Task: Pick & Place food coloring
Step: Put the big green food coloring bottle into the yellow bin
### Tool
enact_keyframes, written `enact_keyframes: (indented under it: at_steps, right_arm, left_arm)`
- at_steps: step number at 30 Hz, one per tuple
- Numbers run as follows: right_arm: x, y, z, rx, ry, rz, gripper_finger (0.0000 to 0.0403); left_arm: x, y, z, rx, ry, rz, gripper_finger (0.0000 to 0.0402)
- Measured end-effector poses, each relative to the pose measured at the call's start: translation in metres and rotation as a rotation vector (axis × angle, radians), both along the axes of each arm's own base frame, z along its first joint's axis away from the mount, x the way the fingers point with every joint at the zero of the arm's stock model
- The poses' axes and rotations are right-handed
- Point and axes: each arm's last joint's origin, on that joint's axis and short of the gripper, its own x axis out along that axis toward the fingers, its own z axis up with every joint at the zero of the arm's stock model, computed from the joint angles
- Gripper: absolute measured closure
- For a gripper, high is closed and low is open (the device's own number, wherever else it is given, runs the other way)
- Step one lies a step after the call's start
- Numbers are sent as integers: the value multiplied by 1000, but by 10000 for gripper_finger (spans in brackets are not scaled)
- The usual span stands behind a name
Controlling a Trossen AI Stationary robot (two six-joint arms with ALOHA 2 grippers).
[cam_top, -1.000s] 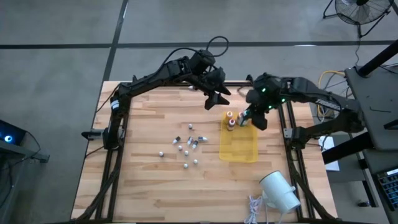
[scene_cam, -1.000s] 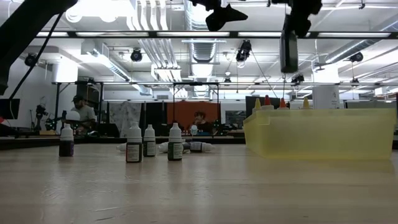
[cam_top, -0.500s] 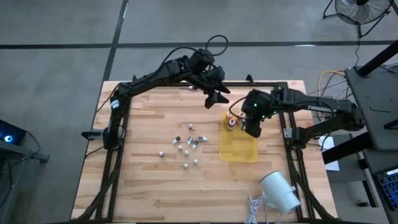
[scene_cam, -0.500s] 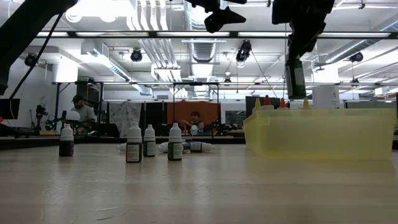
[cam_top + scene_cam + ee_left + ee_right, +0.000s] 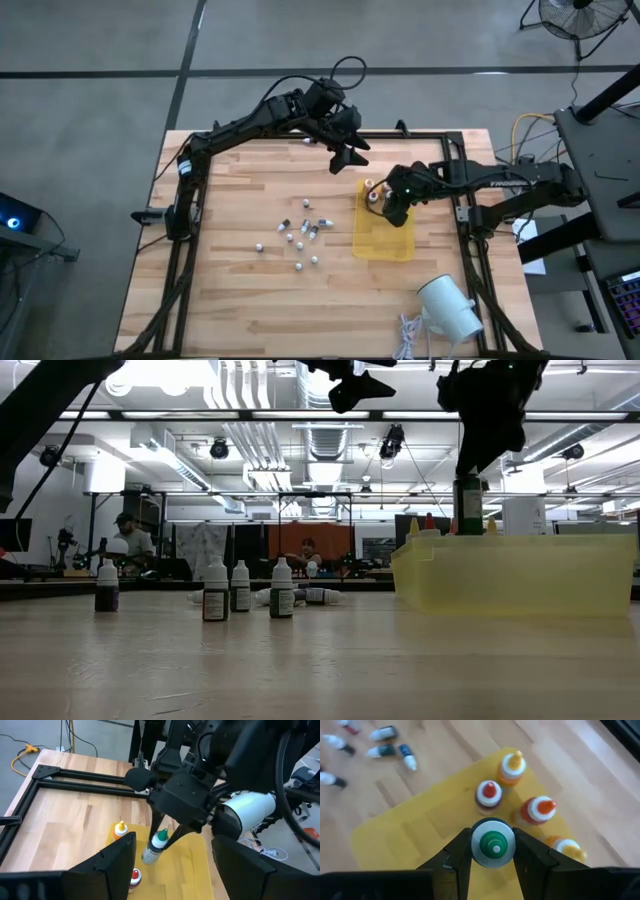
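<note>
Right gripper (image 5: 391, 212) clamped low; left gripper (image 5: 349, 158) hovers agape

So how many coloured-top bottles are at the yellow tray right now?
5: the green-topped bottle held over the tray by the right gripper, and four standing there: red, yellow, orange and another. More may be hidden.

Green-capped bottle (image 5: 492, 842); yellow tray (image 5: 420, 835); orange-tipped bottle (image 5: 538, 810); red-tipped bottle (image 5: 488, 793); black fingers (image 5: 457, 856)

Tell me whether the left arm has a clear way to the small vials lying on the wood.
Probably yes. The left end effector hangs open and empty above the table, the vials lie in the open, and the right end effector is busy over the yellow tray.
</note>
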Motion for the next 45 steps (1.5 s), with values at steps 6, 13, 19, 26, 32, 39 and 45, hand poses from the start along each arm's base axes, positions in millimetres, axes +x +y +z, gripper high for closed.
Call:
enact_keyframes:
  at_steps: [6,13,19,26,32,39,45]
  right_arm:
    - [-3,10,-12,-5,12,-75,294]
    - [-3,21,-13,-37,-29,-158,294]
    - [-5,23,-21,-42,-40,-250,295]
    - [-8,26,-36,-43,-43,-285,295]
    - [-9,25,-49,-62,-65,-334,295]
    - [-9,25,-64,-43,-103,-359,295]
    - [-11,23,-69,-72,-94,-371,295]
  left_arm:
    - [0,1,0,0,0,2,170]
    - [0,1,0,0,1,3,170]
    - [0,1,0,0,2,4,170]
    - [-1,1,-1,-4,14,4,170]
    - [-1,1,-1,-4,14,4,170]
    - [-1,1,-1,-4,14,4,170]
    - [-1,1,-1,-4,14,5,170]
